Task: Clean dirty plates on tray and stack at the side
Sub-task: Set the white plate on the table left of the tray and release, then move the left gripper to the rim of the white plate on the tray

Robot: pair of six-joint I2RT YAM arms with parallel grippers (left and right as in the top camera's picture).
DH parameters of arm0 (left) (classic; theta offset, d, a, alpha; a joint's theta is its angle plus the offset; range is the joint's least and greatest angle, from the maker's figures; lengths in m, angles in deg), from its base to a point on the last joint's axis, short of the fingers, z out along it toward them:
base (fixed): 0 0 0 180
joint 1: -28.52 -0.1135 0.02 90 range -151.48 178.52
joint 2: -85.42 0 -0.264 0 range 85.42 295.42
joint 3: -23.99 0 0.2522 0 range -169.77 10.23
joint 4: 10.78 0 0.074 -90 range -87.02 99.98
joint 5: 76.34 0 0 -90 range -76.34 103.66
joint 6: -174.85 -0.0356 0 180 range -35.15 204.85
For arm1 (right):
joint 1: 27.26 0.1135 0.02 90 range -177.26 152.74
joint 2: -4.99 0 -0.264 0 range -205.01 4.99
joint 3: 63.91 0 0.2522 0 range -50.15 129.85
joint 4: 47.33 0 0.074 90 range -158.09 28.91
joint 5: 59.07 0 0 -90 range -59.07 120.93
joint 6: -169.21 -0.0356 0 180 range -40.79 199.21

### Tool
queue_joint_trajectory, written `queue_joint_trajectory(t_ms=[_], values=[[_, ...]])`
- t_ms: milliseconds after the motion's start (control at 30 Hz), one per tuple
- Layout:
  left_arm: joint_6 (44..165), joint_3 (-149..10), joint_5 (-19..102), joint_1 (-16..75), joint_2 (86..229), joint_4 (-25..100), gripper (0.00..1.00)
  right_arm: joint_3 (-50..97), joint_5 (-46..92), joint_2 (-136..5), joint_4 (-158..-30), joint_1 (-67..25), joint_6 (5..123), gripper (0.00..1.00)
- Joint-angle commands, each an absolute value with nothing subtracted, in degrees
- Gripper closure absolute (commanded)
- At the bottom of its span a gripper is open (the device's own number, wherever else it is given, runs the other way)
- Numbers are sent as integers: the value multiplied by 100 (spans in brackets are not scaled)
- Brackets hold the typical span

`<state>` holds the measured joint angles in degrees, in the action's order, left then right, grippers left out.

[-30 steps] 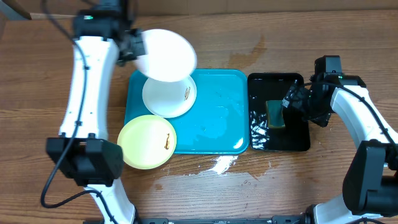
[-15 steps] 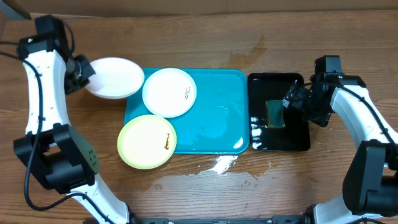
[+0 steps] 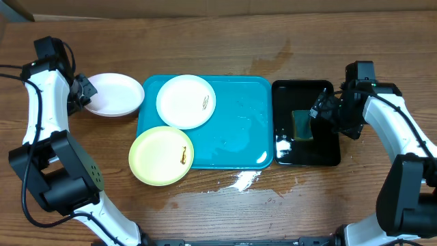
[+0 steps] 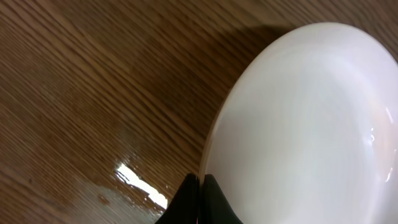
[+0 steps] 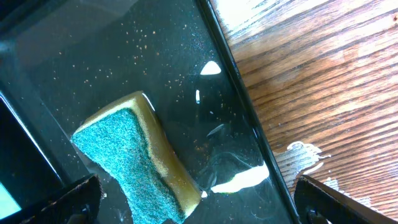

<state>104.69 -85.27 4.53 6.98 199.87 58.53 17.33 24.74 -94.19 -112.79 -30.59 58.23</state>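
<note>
The left arm (image 3: 41, 102) reaches toward the desk's left side. Its jaws pinch the rim of a white plate (image 3: 113, 94), held tilted just left of the tray (image 3: 239, 130). The right arm (image 3: 392, 126) bends over the black tray (image 3: 321, 156), with its jaws spread wide above the sponge (image 3: 301, 125).

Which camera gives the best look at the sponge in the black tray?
The right wrist view: the sponge is close up, its teal scrubbing face and yellow body plain, lying in the black tray. The overhead view shows it only as a small dark-green patch in that tray. The left wrist view misses it.
</note>
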Motion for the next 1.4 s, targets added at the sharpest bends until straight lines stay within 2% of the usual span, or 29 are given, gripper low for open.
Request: queue_joint_trajectory(t_ms=[0,633,700,767,900,933,1167,1367], values=[[10567,-8359,66,661,19980,5676,96,1731,2439,-9384,-11259,-3051,5815,0],[10543,-8287,-347,656,20319,5197,96,1731,2439,-9384,-11259,-3051,5815,0],[10543,-8287,-310,656,20350,5200,85,1731,2439,-9384,-11259,-3051,5815,0],[10543,-8287,-286,656,20350,5195,67,1731,2439,-9384,-11259,-3051,5815,0],[10198,-8287,-174,656,20350,5243,37,1731,2439,-9384,-11259,-3051,5815,0],[10016,-8291,3,656,20348,5270,35,1731,2439,-9384,-11259,-3051,5817,0],[8795,-8722,2241,693,20201,5864,49,1731,2439,-9384,-11259,-3051,5817,0],[8910,-9198,3362,881,19635,6719,45,1731,2439,-9384,-11259,-3051,5815,0]])
